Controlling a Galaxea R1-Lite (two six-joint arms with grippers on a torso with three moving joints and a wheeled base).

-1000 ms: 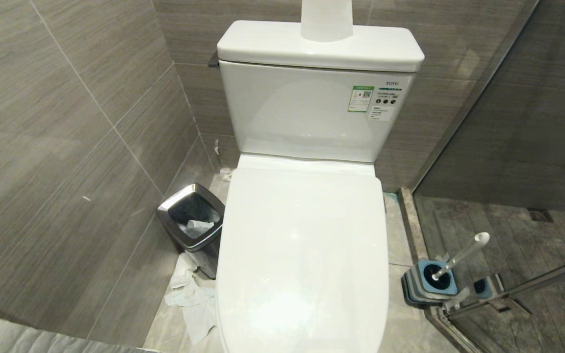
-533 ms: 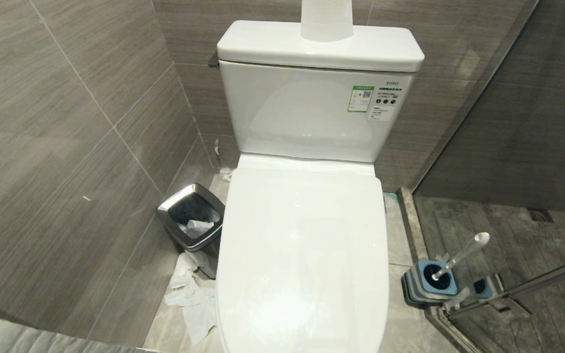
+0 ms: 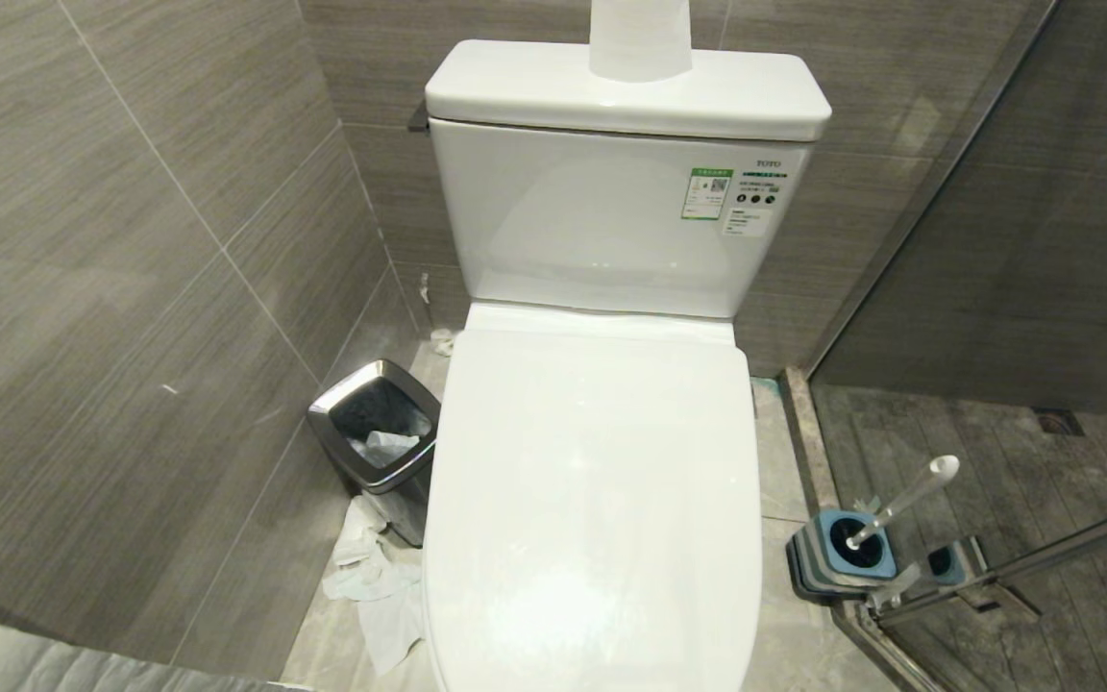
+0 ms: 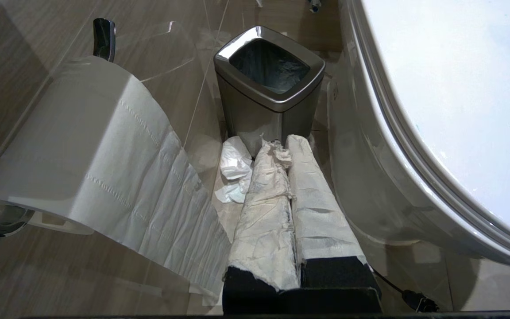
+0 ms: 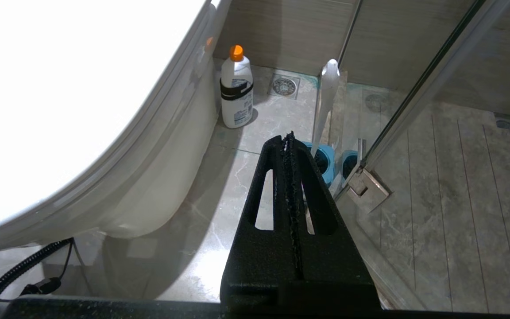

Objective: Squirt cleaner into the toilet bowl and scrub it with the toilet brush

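Observation:
The toilet bowl (image 3: 592,481) fills the middle of the head view with its white lid shut, so the basin is hidden. The toilet brush (image 3: 909,495) leans in its blue holder (image 3: 847,553) on the floor to the right, by the glass door. Neither gripper shows in the head view. My left gripper (image 4: 281,146), its fingers wrapped in white material, is shut and empty beside the toilet's left flank (image 4: 370,177). My right gripper (image 5: 288,137) is shut and empty, with the brush handle (image 5: 326,97) just beyond it. A white bottle with an orange cap (image 5: 236,88) stands against the toilet's base. No cleaner liquid is in view.
A chrome-rimmed bin (image 3: 376,432) stands left of the toilet with crumpled tissue (image 3: 381,586) on the floor before it. A toilet-paper roll (image 4: 73,146) hangs on the left wall. The glass shower door (image 3: 1044,548) and its hinge (image 5: 365,188) close off the right.

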